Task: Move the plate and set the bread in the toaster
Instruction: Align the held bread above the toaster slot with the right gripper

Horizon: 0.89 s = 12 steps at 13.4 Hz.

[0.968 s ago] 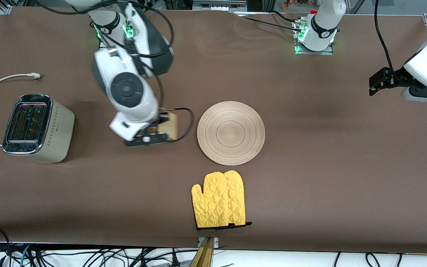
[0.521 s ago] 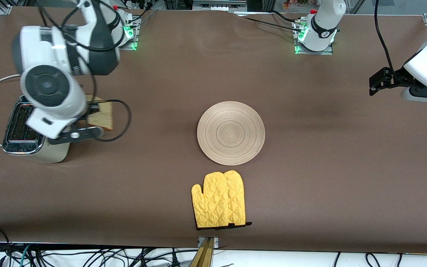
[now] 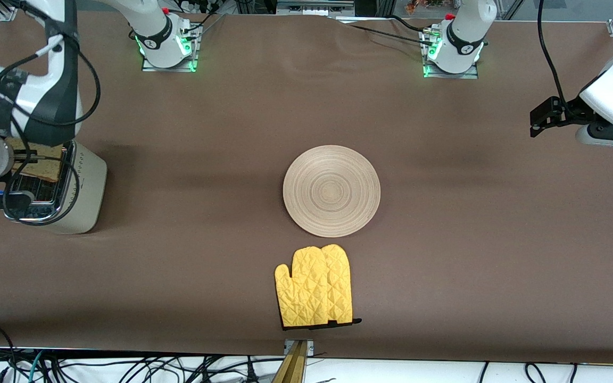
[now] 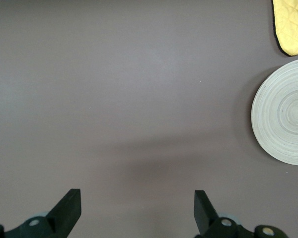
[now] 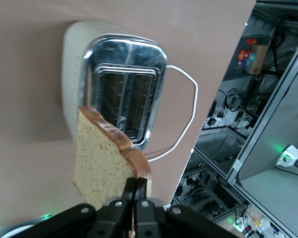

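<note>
The cream toaster (image 3: 85, 183) stands at the right arm's end of the table, its chrome slots (image 5: 123, 99) facing up. My right gripper (image 5: 137, 184) is shut on one edge of the bread (image 5: 103, 157). The speckled slice (image 3: 35, 162) hangs tilted over the toaster's top. The round light-wood plate (image 3: 331, 190) lies bare at the table's middle and also shows in the left wrist view (image 4: 284, 119). My left gripper (image 4: 137, 198) waits open over bare table at the left arm's end (image 3: 540, 121), holding nothing.
A yellow oven mitt (image 3: 314, 286) lies nearer the front camera than the plate, close to the table's front edge. The toaster's white cord (image 5: 186, 116) loops off its end. Bare brown table lies between the toaster and the plate.
My right arm has swung the bread from beside the plate across to above the toaster. The left arm, plate and mitt have not moved.
</note>
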Motion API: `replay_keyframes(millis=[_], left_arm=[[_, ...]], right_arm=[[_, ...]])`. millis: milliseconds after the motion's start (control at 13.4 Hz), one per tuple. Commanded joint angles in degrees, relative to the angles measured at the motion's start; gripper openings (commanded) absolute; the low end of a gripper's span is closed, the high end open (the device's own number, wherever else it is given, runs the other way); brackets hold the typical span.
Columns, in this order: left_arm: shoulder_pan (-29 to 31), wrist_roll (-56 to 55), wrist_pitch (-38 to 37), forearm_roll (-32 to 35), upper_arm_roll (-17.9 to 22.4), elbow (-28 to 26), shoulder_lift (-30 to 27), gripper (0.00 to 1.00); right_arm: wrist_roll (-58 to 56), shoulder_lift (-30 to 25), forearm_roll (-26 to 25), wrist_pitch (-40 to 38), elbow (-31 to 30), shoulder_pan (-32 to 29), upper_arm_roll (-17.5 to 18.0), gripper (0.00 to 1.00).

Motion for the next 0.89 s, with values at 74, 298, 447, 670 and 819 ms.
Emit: replay_keyframes(millis=[74, 298, 447, 670, 819], left_arm=[[-0.18, -0.73, -0.7, 1.72, -0.29, 0.16, -0.35, 1.0], [-0.18, -0.73, -0.7, 1.72, -0.29, 0.16, -0.35, 1.0], [-0.27, -0.73, -0.7, 1.72, -0.29, 0.07, -0.35, 1.0], [-0.36, -0.73, -0.7, 1.72, -0.29, 0.07, -0.35, 1.0], [-0.36, -0.73, -0.7, 1.72, -0.29, 0.07, -0.35, 1.0]], right_arm=[[-0.92, 3.58, -1.28, 4.59, -0.84, -3.89, -0.17, 0.0], [-0.92, 4.72, -2.78, 8.03, -1.72, -5.74, -0.09, 0.0], [-0.74, 5.25, -2.6, 8.12, -1.72, -5.74, -0.08, 0.0], [-0.56, 5.43, -2.51, 7.51, -1.46, -4.52, 0.18, 0.0], [-0.83, 4.9, -2.78, 7.15, -1.28, -3.54, 0.18, 0.0]])
